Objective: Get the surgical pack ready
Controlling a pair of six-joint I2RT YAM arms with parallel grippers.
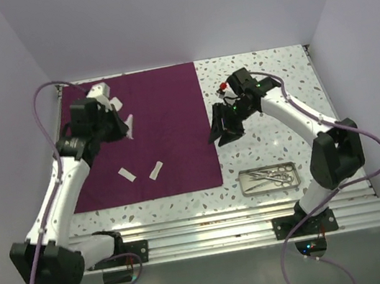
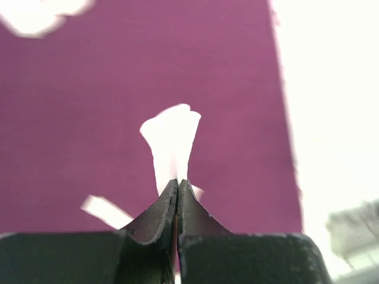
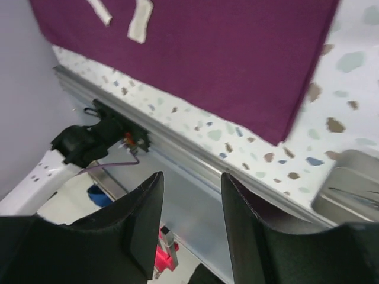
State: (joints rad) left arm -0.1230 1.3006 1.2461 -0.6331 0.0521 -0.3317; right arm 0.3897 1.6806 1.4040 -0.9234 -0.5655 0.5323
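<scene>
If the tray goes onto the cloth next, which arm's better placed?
Probably right. The tray lies near that arm's base, and the right pincer is open and empty. The left pincer is shut on a gauze pad over the cloth.

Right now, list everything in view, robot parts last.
cloth: one, plum purple, flat on the table's left half.
gauze pads: five clear, white; two lying on the cloth near its front edge, two near its back, one held up.
tray: one, steel, on the table right of the cloth, near the front.
instruments: silver, in the tray; count unclear.
table: one, white with coloured speckles.
left fingers: black, shut on one gauze pad above the cloth.
right fingers: black, open, empty, by the cloth's right edge.
</scene>
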